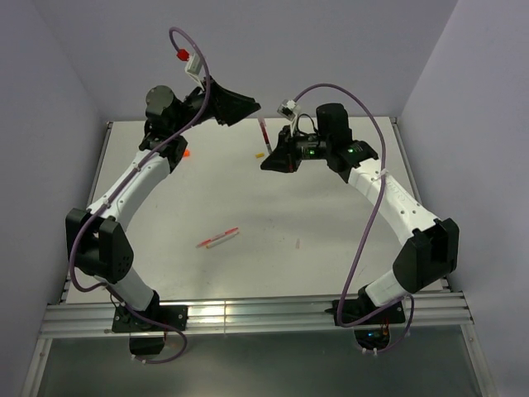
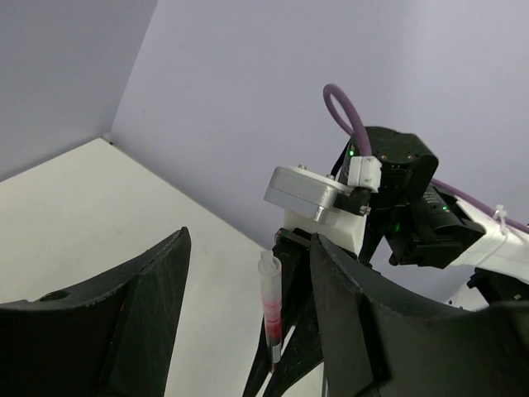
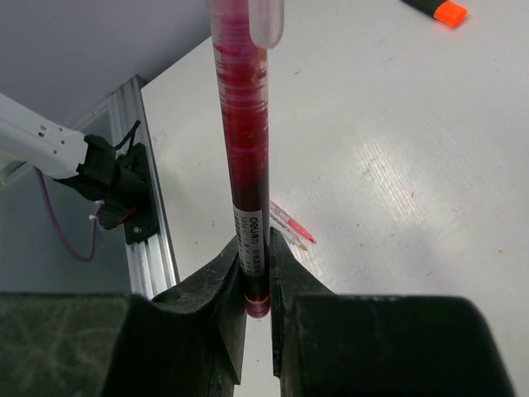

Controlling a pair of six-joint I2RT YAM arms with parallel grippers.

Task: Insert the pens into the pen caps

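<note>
My right gripper (image 3: 256, 277) is shut on the lower end of a thin dark-red pen (image 3: 246, 157), which stands up out of the jaws. A clear cap with a white clip (image 3: 266, 18) sits on its far end. My left gripper (image 2: 250, 248) is open, and the capped pen (image 2: 271, 310) rises just ahead of its fingertips without touching them. From above, the left gripper (image 1: 244, 112) hangs just past the pen (image 1: 264, 135) and the right gripper (image 1: 273, 157). A black marker's orange tip (image 1: 186, 152) peeks out by the left arm. Red and white stick pens (image 1: 217, 238) lie mid-table.
A small yellowish cap (image 1: 257, 155) lies beside the right gripper and a tiny pale cap (image 1: 298, 244) lies right of the stick pens. The white table (image 1: 331, 248) has purple walls behind and beside it and an aluminium rail (image 1: 256, 316) along the near edge.
</note>
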